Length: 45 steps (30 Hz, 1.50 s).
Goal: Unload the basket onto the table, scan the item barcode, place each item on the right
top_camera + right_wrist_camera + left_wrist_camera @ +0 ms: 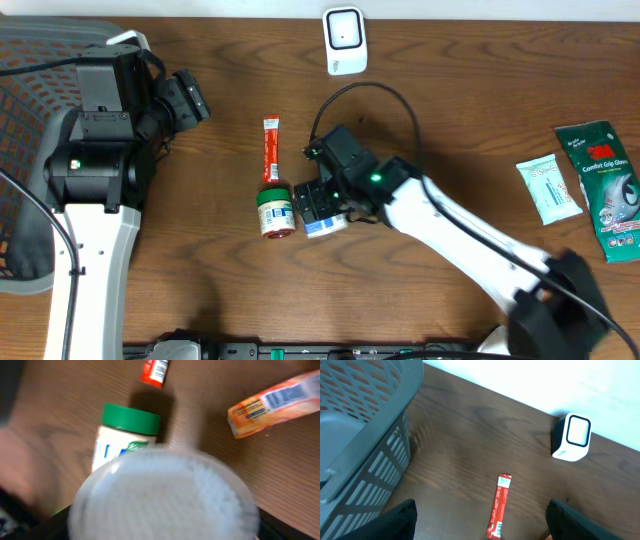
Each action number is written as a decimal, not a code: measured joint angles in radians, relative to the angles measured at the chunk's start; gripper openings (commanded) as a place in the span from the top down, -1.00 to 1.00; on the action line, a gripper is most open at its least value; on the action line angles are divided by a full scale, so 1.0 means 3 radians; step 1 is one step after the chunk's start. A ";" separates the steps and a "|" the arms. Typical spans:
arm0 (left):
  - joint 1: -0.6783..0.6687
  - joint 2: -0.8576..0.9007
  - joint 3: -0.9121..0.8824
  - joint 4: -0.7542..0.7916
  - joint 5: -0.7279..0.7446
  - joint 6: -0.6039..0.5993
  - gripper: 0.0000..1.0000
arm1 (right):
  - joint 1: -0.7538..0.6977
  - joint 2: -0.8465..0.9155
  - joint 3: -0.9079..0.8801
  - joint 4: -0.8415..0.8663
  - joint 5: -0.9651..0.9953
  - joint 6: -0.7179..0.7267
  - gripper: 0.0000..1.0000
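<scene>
My right gripper (320, 205) is low over the middle of the table, and a round white tub (162, 497) fills the whole gap between its jaws; the tub is blurred. From overhead the tub (326, 224) shows a white and blue side under the fingers. Just beyond it lies a jar with a green lid (127, 435) (276, 212). The white barcode scanner (343, 40) (571, 437) stands at the table's far edge. My left gripper (190, 98) (480, 527) hangs open and holds nothing, above a red stick packet (499, 507) (270, 150).
A grey mesh basket (360, 435) (20, 150) stands at the far left. An orange packet (275, 402) lies beside the jar. A white wipes pack (548, 190) and a green package (605, 185) lie at the right edge.
</scene>
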 measured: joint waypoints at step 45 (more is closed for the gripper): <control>0.0000 0.0000 0.0000 0.0000 0.0000 0.0000 -0.64 | 0.0134 0.0031 -0.0001 -0.0538 0.0169 -0.0252 0.98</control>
